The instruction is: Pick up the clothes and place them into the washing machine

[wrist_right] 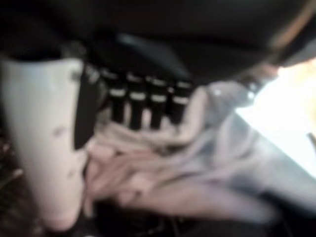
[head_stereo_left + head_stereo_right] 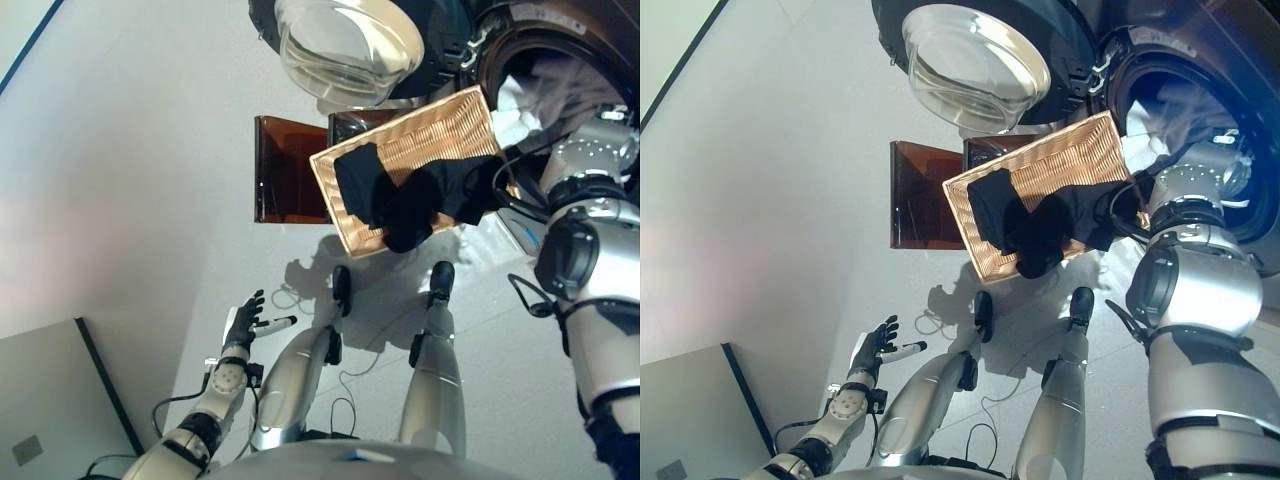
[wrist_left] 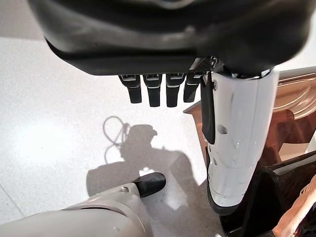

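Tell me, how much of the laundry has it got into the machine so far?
Partly done. Pale clothes already lie inside the washing machine drum, whose door hangs open. The right hand is at that pale cloth in the drum. Dark clothes still sit in the wicker basket. The left hand hangs open, holding nothing.

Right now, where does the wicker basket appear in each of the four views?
Left eye view: wicker basket upper middle, below the open washing machine door, dark clothes draped on it.
Right eye view: upper middle, same position under the door.
Left wrist view: I cannot identify it.
Right wrist view: not visible; only pale cloth shows.
Shared landmark: the glass door.
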Controlling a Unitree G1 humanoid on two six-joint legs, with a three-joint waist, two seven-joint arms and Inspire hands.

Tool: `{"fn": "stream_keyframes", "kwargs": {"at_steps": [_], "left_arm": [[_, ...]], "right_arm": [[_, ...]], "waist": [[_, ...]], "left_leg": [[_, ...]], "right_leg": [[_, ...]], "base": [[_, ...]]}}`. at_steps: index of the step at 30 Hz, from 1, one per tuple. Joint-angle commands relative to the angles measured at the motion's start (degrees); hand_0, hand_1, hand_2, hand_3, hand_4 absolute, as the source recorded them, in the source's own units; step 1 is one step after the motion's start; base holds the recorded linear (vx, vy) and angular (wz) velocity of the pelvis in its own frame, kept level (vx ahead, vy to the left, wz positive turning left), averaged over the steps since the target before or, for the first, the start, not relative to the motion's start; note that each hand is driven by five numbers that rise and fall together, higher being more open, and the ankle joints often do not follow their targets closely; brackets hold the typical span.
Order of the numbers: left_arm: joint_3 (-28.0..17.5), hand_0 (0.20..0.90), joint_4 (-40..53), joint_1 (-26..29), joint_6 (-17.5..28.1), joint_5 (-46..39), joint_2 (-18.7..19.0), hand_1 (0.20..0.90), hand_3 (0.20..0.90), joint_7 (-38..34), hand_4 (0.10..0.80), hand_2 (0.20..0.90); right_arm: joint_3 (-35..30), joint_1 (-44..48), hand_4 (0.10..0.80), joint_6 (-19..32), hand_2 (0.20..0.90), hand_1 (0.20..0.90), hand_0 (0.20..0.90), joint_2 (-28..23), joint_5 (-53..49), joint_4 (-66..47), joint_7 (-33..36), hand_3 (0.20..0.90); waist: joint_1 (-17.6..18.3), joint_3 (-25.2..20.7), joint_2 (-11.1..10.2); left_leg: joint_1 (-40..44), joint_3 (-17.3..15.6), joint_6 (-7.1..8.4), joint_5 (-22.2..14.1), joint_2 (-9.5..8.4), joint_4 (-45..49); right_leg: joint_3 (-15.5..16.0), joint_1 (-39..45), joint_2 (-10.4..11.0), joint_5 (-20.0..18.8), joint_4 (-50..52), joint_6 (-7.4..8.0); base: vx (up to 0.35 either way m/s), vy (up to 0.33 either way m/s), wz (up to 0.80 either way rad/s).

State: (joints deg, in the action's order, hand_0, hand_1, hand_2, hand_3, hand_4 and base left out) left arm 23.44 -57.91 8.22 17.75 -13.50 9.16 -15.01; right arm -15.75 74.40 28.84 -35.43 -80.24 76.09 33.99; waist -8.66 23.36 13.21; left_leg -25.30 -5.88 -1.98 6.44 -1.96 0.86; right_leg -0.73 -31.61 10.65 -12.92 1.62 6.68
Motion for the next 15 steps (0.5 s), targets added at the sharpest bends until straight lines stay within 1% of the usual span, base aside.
{"fn": "stream_keyframes", "kwargs": {"at_steps": [1,3,6,9,10,13,15], "left_arm": [[1.1,0.900,-2.2,-3.8,1.1,-1.2,2.4,0.900,0.900,-2.5,0.800,0.900],[0.9,0.900,-2.1,-3.8,1.3,-1.1,2.6,0.900,0.900,-2.6,0.800,0.900],[0.8,0.900,-1.9,-4.0,1.5,-0.6,3.4,0.900,0.900,-2.7,0.800,0.900],[1.0,0.900,-1.2,-3.8,1.7,0.1,3.7,0.900,0.900,-3.0,0.800,0.900],[0.9,0.900,-1.0,-3.8,1.7,0.2,4.0,0.900,0.900,-3.0,0.800,0.900],[0.7,0.900,0.0,-3.6,1.9,0.6,4.4,0.900,0.900,-3.3,0.800,0.900],[0.5,0.900,0.4,-3.3,2.0,0.8,4.4,0.900,0.900,-3.7,0.800,0.900]], "right_arm": [[11.9,8.5,0.800,4.5,0.900,0.900,0.900,-10.8,10.0,-5.5,-2.0,0.900],[13.7,9.3,0.800,2.7,0.900,0.900,0.900,-11.1,12.7,-4.4,-1.3,0.900],[18.2,10.6,0.800,-2.7,0.900,0.900,0.900,-12.8,19.9,0.2,0.6,0.900],[20.7,12.5,0.800,-4.3,0.900,0.900,0.900,-12.5,21.6,1.7,0.9,0.900],[22.0,13.1,0.800,-5.6,0.900,0.900,0.900,-12.6,24.1,2.9,1.9,0.900],[24.7,13.6,0.800,-8.1,0.900,0.900,0.900,-12.1,28.6,3.4,2.2,0.900],[26.3,12.8,0.800,-9.2,0.900,0.900,0.900,-10.8,31.8,2.7,1.7,0.900]], "waist": [[0.4,-8.4,1.3],[0.4,-8.2,1.2],[0.1,-8.1,0.7],[-0.1,-7.8,0.6],[-0.1,-7.7,0.5],[0.0,-7.3,0.2],[0.2,-6.9,-0.1]], "left_leg": [[-0.5,1.5,4.93,0.5,0.66,-2.0],[-0.6,1.4,4.90,0.5,0.69,-1.9],[-0.4,1.4,4.91,0.0,0.65,-1.7],[-1.0,1.4,4.80,0.4,0.77,-1.4],[-1.0,1.4,4.79,0.4,0.76,-1.3],[-1.2,1.3,4.79,0.5,0.76,-1.0],[-1.4,1.2,4.75,0.5,0.82,-0.9]], "right_leg": [[-0.9,1.0,-2.7,10.9,8.2,-0.94],[-0.9,0.9,-2.7,10.8,8.3,-0.97],[-0.7,1.1,-2.6,11.2,8.6,-0.93],[-0.7,0.8,-2.6,10.5,8.3,-1.03],[-0.7,0.8,-2.7,10.4,8.4,-1.04],[-0.7,0.6,-2.7,10.3,8.6,-1.10],[-0.8,0.6,-2.8,10.1,8.5,-1.09]], "base": [[0.000,0.000,0.00],[0.000,0.000,0.00],[0.000,0.000,0.00],[-0.015,-0.001,-0.01],[0.000,0.000,0.00],[0.000,0.000,0.00],[-0.023,-0.002,-0.04]]}}
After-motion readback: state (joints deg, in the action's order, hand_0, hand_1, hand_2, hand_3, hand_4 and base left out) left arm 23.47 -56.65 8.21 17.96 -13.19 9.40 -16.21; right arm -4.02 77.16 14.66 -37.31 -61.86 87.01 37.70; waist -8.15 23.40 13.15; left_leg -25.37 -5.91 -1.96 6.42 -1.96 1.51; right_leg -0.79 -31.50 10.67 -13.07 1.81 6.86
